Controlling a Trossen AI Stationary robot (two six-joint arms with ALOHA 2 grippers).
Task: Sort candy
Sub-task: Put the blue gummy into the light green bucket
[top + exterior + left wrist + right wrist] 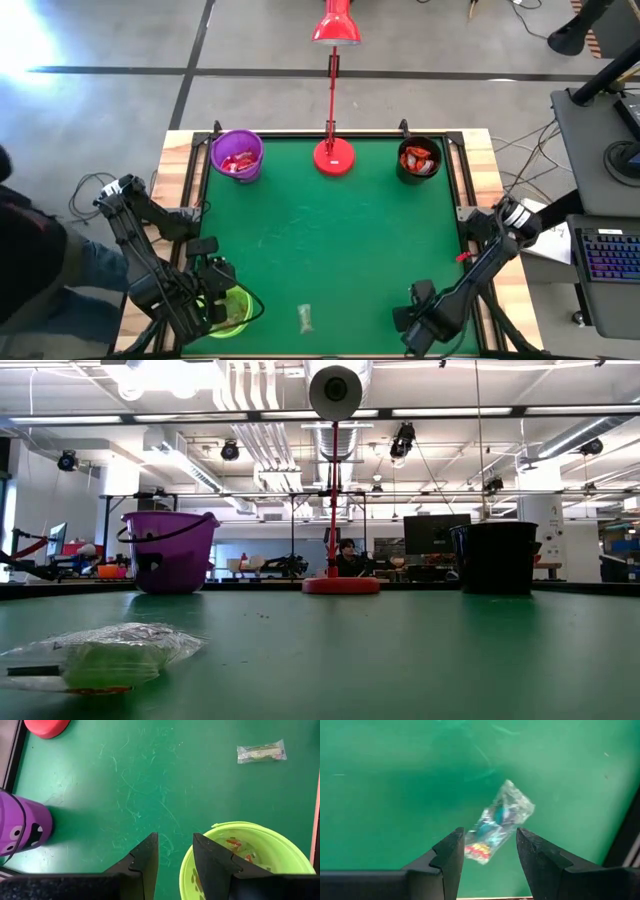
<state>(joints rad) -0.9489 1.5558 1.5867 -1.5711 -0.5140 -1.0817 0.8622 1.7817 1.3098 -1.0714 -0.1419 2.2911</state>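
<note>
Your right tool point(487, 855) hung spread over one of two clear candies point(500, 822) on the tabletop point(330, 250). Next, you needed to drop down and pinch it. Your left tool point(175, 857), spread and holding nothing, waited by the green cup point(280, 845).

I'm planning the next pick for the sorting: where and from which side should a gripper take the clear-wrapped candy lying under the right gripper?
Probably from straight above, pinching across the narrow middle of the candy. It lies flat on the mat, long and thin, so a side approach has nothing to bite. The crimped ends look thin and may slip. The right gripper, open, already looks down on it.
</note>
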